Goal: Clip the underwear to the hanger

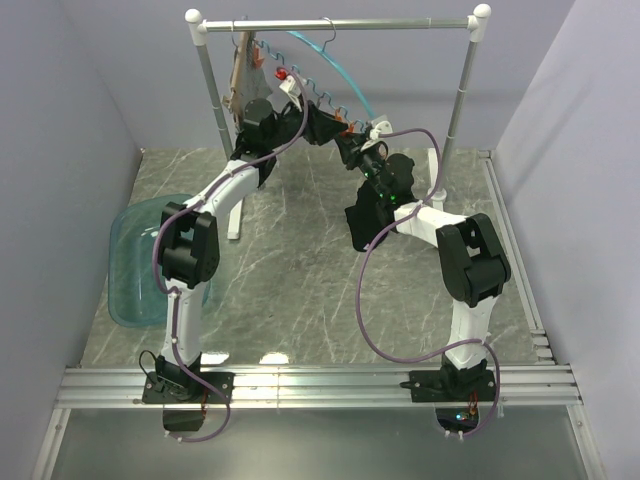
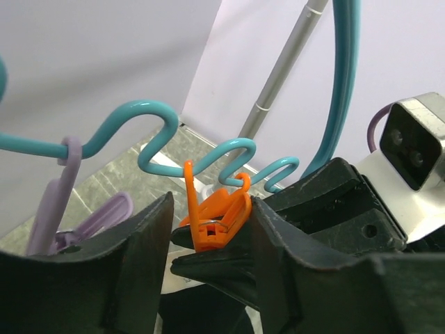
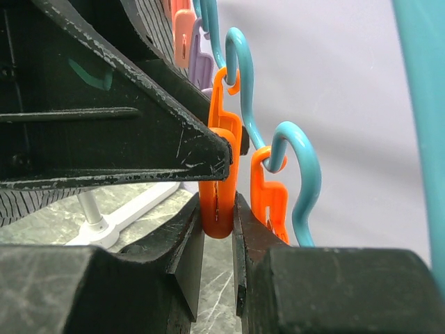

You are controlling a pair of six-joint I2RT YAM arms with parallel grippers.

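Observation:
The teal hanger (image 1: 340,75) hangs from the rail, its wavy lower bar (image 2: 160,118) carrying orange and purple clips (image 2: 52,202). My right gripper (image 3: 217,209) is shut on the lower end of one orange clip (image 3: 221,139), beside a second orange clip (image 3: 270,195). My left gripper (image 2: 212,202) stands open around the same clip (image 2: 215,216), which touches its right finger (image 2: 278,264) and leaves a gap on the left. On the table far below, beyond the left fingers, lies black cloth (image 2: 188,309), seemingly the underwear; neither gripper holds it. From above, both grippers (image 1: 305,118) (image 1: 345,140) meet under the hanger.
A white rack with a metal rail (image 1: 335,23) spans the back; its post (image 2: 281,69) and foot (image 3: 125,216) show nearby. A wooden hanger with grey cloth (image 1: 243,75) hangs at the rail's left end. A translucent teal bin (image 1: 135,260) sits at the table's left.

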